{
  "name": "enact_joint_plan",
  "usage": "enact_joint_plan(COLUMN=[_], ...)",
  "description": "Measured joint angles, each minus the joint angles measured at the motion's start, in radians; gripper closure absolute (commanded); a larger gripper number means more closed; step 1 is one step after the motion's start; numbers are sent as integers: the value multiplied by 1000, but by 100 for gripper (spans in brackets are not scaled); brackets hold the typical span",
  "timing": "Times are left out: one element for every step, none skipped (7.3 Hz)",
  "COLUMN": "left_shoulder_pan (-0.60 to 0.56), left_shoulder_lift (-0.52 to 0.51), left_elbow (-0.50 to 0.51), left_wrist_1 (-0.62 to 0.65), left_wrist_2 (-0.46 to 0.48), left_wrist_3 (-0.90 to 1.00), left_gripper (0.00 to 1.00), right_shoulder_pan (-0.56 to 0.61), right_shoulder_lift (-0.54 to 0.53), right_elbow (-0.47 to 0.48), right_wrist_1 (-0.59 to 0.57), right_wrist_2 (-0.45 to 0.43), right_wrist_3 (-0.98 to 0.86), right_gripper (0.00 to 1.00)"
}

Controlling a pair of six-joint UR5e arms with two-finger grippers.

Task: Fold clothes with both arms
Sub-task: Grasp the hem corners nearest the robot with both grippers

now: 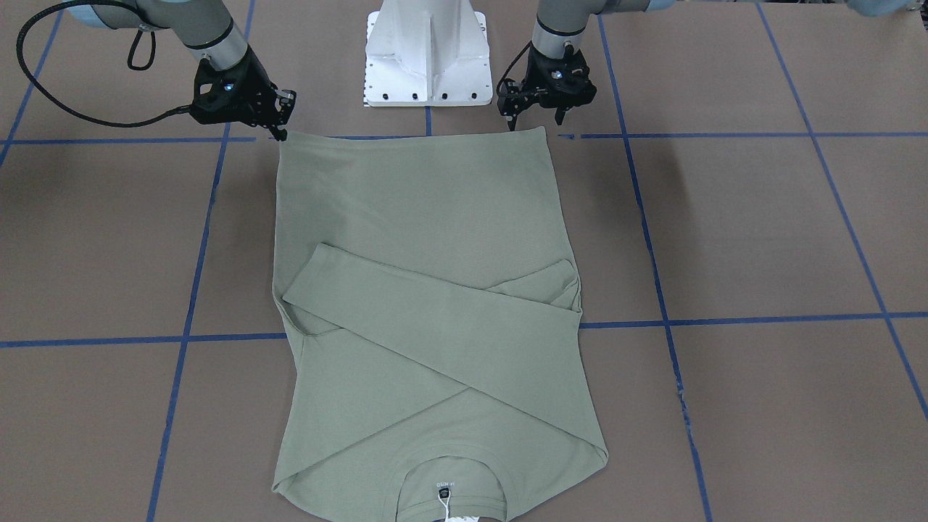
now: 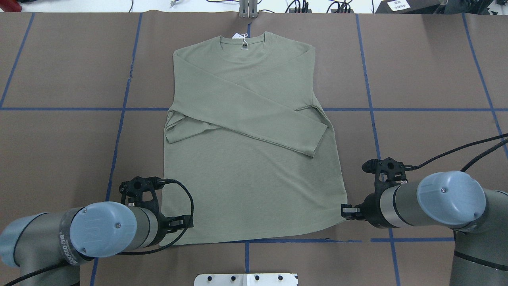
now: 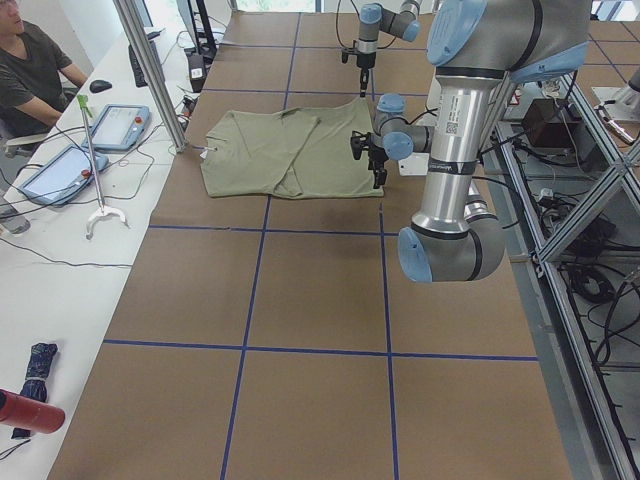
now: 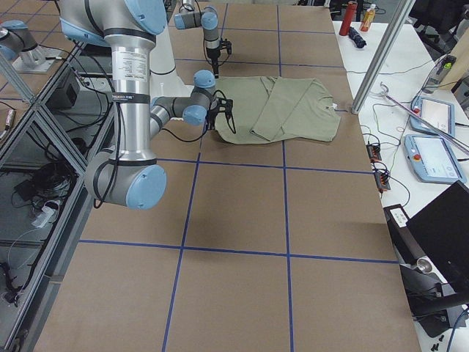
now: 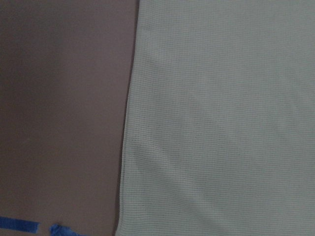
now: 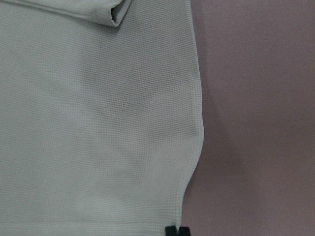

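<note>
The sage-green shirt (image 1: pixel 420 217) lies flat on the brown table, both sleeves crossed over its chest, neck and white hang tag (image 2: pixel 243 37) at the far edge and the hem nearest the robot. My left gripper (image 1: pixel 536 119) hovers open just above the hem's left corner (image 2: pixel 170 238); no fingers show in the left wrist view, only cloth (image 5: pixel 221 123) and table. At the hem's right corner sits my right gripper (image 2: pixel 345 210). Its two black fingertips (image 6: pixel 170 230) are pressed close together at the cloth's edge (image 6: pixel 194 147), shut on that corner.
The white base pedestal (image 1: pixel 428 58) stands just behind the hem between the arms. Blue tape lines (image 1: pixel 725 319) grid the brown table cover. A person (image 3: pixel 30 70) sits at a side table with tablets (image 3: pixel 115 125) beyond a metal post (image 3: pixel 150 70).
</note>
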Motion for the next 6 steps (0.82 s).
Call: enact_joint_plan(left_shoulder_pan=[8, 11, 12, 13, 14, 14], left_shoulder_lift=[0, 1, 0, -4, -7, -6], left_elbow=[16, 24, 28, 29, 30, 31], left_wrist_1=[0, 0, 0, 0, 1, 1], left_wrist_2=[0, -1, -2, -4, -6, -7], left_wrist_3=[-4, -6, -9, -10, -10, -10], left_gripper=[10, 13, 15, 17, 18, 19], right_shoulder_pan=[0, 1, 1, 2, 3, 3], right_shoulder_lift=[0, 0, 0, 0, 0, 0], right_elbow=[0, 0, 0, 0, 0, 0], right_wrist_1=[0, 0, 0, 0, 0, 0], right_wrist_2=[0, 0, 0, 1, 2, 3], right_wrist_3=[0, 0, 0, 0, 0, 0], right_gripper=[100, 100, 100, 100, 100, 100])
